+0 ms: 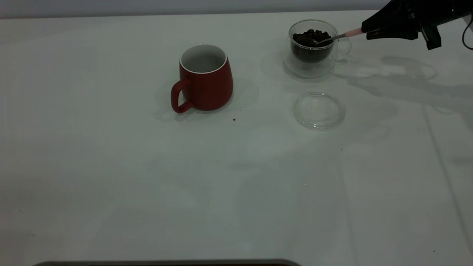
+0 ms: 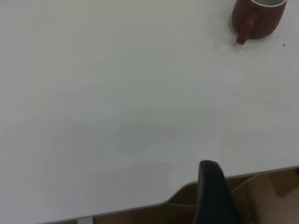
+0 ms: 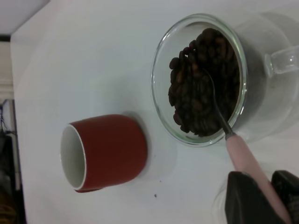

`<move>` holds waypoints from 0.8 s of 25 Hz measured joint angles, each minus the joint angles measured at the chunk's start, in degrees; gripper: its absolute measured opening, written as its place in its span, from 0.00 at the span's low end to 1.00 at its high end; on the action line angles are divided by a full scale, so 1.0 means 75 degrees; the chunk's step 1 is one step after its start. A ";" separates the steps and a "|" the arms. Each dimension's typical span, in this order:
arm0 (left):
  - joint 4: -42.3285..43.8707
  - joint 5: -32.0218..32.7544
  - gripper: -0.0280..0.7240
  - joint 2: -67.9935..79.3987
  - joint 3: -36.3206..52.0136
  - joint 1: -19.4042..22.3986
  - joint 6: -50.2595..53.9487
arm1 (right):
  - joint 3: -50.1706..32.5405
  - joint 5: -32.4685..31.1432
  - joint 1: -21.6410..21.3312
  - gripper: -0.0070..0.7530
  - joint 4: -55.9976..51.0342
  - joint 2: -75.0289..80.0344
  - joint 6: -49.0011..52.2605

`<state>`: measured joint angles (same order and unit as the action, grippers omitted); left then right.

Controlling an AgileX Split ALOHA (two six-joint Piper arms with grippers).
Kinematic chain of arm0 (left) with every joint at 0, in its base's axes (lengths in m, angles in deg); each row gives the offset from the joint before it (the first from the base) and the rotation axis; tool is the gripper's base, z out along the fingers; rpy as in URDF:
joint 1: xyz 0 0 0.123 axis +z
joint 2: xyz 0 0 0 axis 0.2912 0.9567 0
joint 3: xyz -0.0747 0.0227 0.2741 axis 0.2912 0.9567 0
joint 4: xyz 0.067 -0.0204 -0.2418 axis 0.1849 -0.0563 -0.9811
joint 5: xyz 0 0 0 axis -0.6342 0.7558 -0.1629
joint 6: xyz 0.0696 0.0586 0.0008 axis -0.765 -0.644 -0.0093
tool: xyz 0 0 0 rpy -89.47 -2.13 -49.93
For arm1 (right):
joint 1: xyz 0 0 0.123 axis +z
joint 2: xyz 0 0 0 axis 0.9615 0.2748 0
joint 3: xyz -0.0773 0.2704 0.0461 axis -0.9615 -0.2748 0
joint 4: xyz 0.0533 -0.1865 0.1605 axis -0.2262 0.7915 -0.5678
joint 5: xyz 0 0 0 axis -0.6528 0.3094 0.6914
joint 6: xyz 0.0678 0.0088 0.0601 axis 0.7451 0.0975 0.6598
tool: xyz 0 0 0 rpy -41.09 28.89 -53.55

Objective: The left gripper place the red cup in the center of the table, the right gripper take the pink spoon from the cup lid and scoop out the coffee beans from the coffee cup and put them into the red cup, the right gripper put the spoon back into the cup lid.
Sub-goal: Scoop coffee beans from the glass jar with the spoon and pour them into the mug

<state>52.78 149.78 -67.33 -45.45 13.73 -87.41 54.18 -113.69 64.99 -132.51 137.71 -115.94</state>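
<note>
The red cup [image 1: 205,77] stands upright near the middle of the table [image 1: 147,177], white inside, nothing seen in it. It also shows in the left wrist view [image 2: 258,18] and the right wrist view [image 3: 105,151]. The glass coffee cup [image 1: 314,48] at the back right holds coffee beans [image 1: 310,37]. My right gripper [image 1: 369,31] is shut on the pink spoon [image 1: 345,35], whose metal bowl is dipped in the beans [image 3: 201,88]. The spoon's pink handle [image 3: 250,163] runs between the fingers [image 3: 247,200]. The cup lid [image 1: 319,110] lies bare in front of the coffee cup. My left gripper [image 2: 212,196] is parked at the table edge.
A few dark specks [image 1: 234,119] lie on the table in front of the red cup. The table edge [image 2: 154,205] runs close to the left gripper, with brown floor beyond it.
</note>
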 joint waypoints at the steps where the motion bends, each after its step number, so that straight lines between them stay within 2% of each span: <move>1: 0.0000 0.0000 0.69 0.0000 0.0000 0.0000 0.0000 | 0.0000 0.0000 -0.0008 0.16 -0.0016 0.0000 0.0112; 8: 0.0000 0.0000 0.69 0.0000 0.0000 0.0000 0.0000 | 0.0000 -0.0204 -0.0230 0.16 -0.0225 0.0000 0.0539; 20: 0.0000 0.0000 0.69 0.0000 0.0000 0.0000 0.0008 | 0.0000 -0.1220 -0.0563 0.16 -0.0900 0.0483 0.0485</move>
<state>52.78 149.78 -67.33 -45.45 13.73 -87.35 54.18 -122.84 60.77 -139.25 141.33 -112.30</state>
